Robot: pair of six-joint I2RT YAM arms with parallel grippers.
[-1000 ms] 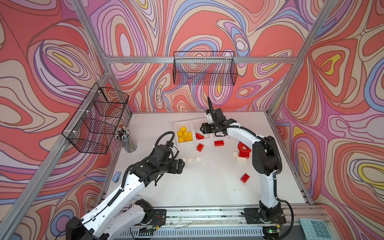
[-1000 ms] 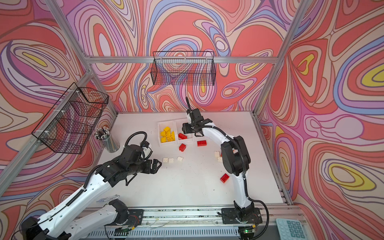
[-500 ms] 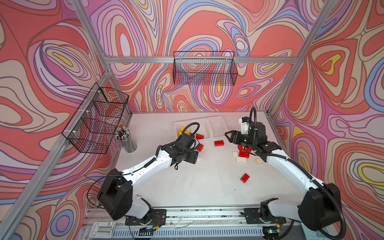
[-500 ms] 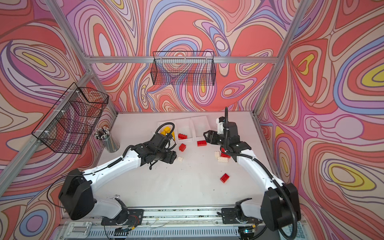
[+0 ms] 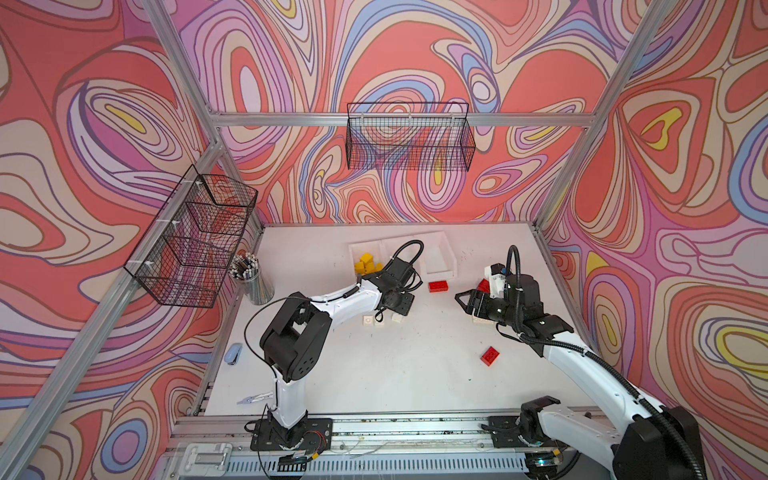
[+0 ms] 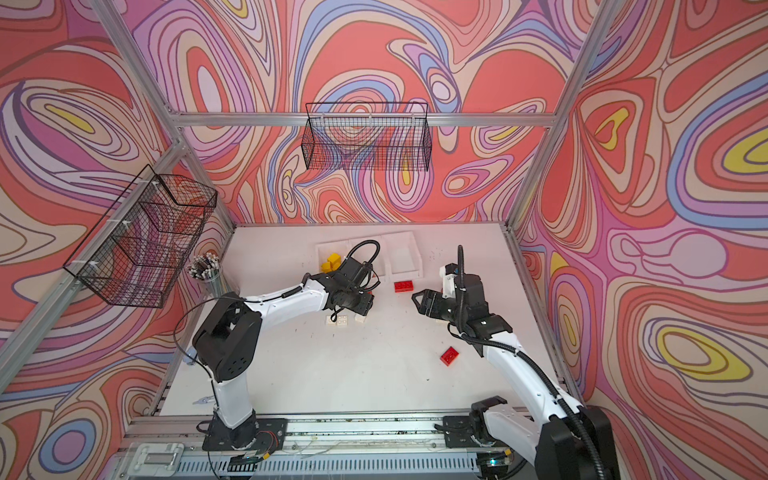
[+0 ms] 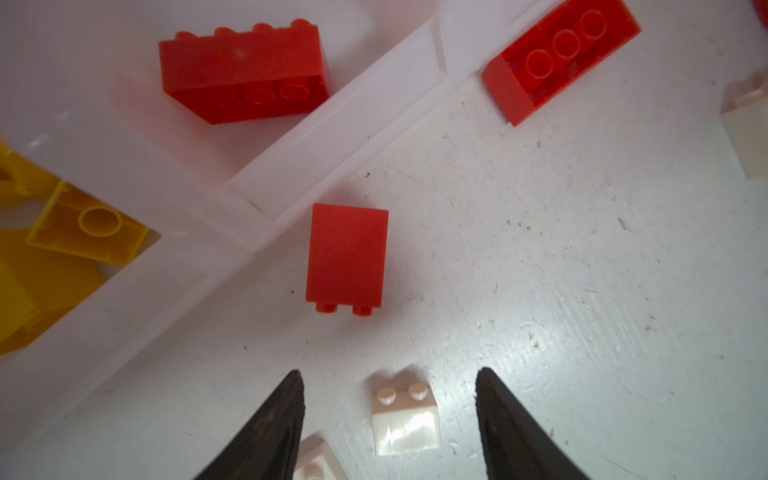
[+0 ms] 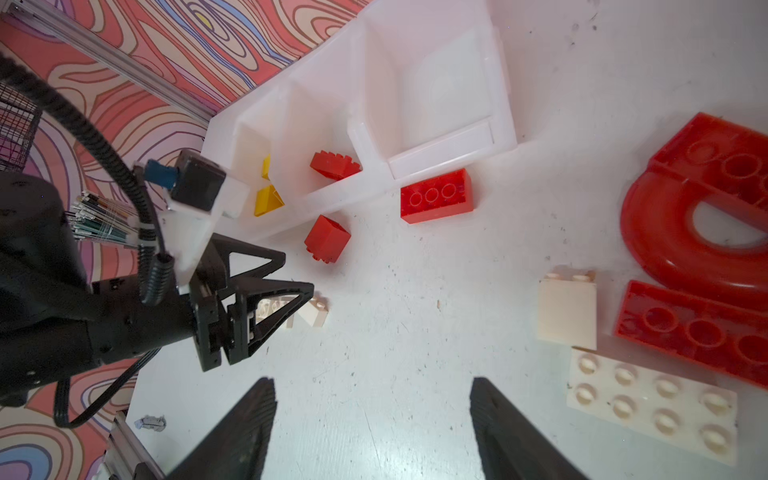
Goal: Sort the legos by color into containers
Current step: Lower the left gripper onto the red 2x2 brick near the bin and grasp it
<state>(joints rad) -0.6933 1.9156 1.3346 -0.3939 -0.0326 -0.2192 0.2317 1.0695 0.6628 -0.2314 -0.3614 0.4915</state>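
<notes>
Risk: straddles white sloped brick (image 7: 405, 419) with left gripper (image 7: 387, 371) spread (nothing pinched), could clip neighbouring brick (image 7: 313, 465) closing; right gripper (image 8: 370, 380) spread, empty.

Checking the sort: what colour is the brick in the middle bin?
Red; the brick shows best in the left wrist view.

Left arm (image 5: 345, 301) & right arm (image 5: 582, 365): white links, black joints, ribbed black cables, pointed black jaws.
</notes>
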